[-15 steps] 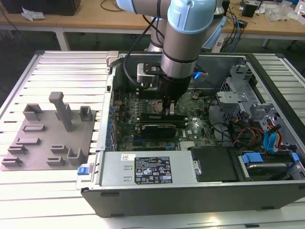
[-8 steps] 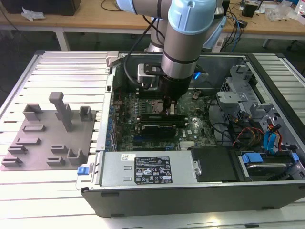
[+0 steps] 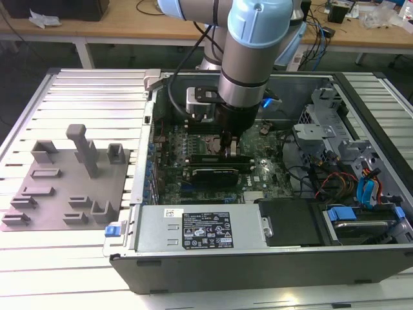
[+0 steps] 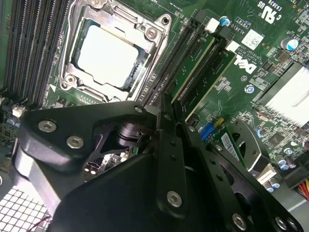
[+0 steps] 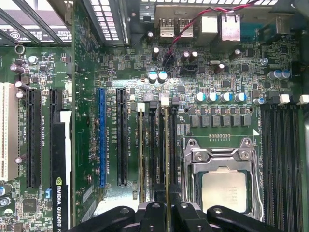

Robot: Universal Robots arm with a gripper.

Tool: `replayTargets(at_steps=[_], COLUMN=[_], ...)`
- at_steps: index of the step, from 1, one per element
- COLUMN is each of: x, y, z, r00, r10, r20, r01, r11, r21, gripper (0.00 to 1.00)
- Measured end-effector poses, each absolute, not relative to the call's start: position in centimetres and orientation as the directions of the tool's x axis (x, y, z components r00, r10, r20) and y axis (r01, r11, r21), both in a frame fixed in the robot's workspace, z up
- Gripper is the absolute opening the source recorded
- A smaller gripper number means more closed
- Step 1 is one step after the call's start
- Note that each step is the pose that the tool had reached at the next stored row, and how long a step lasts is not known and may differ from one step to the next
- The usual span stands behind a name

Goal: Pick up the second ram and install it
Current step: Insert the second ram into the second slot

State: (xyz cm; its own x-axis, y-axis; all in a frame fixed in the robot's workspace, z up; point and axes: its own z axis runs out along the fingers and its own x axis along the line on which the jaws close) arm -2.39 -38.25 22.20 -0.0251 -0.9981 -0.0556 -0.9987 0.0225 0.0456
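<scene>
The second ram (image 5: pixel 166 145) is a thin green stick standing on edge in a black memory slot next to the CPU socket (image 5: pixel 227 183). My gripper (image 5: pixel 167 205) is shut on it, one finger on each side of its middle. In the second wrist view the same stick (image 4: pixel 193 67) runs away from the gripper (image 4: pixel 166 104) beside the socket (image 4: pixel 111 55). Another green stick (image 5: pixel 141 154) sits in a slot parallel to it, farther from the socket. In the exterior view the gripper (image 3: pixel 231 150) reaches down into the open computer case, onto the motherboard.
A black graphics card (image 3: pixel 216 173) lies just in front of the gripper, and the power supply (image 3: pixel 200 226) sits along the case's near wall. Drive bays and cables (image 3: pixel 348 168) crowd the exterior view's right. A grey fixture plate with blocks (image 3: pixel 64 187) lies on the table at the left.
</scene>
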Motion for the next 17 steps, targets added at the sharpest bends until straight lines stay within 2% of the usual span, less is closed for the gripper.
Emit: replayTargets(at_steps=[4, 5, 6, 9, 12, 17], x=[-2.4, -2.4, -2.4, -2.4, -2.4, -2.4], y=[-38.2, -38.2, -38.2, -38.0, -37.3, -37.3], z=[22.0, 22.0, 22.1, 24.5, 26.8, 26.9], r00=[-0.025, -0.025, -0.025, -0.025, -0.025, -0.025], r10=[-0.998, -0.998, -0.998, -0.998, -0.999, -0.999], r20=[-0.057, -0.057, -0.056, -0.053, -0.04, -0.04], r01=[-0.999, -0.999, -0.999, -0.999, -0.999, -0.999], r11=[0.022, 0.022, 0.022, 0.023, 0.023, 0.023], r21=[0.045, 0.045, 0.046, 0.045, 0.045, 0.045], gripper=[0.12, 0.18, 0.18, 0.18, 0.08, 0.08])
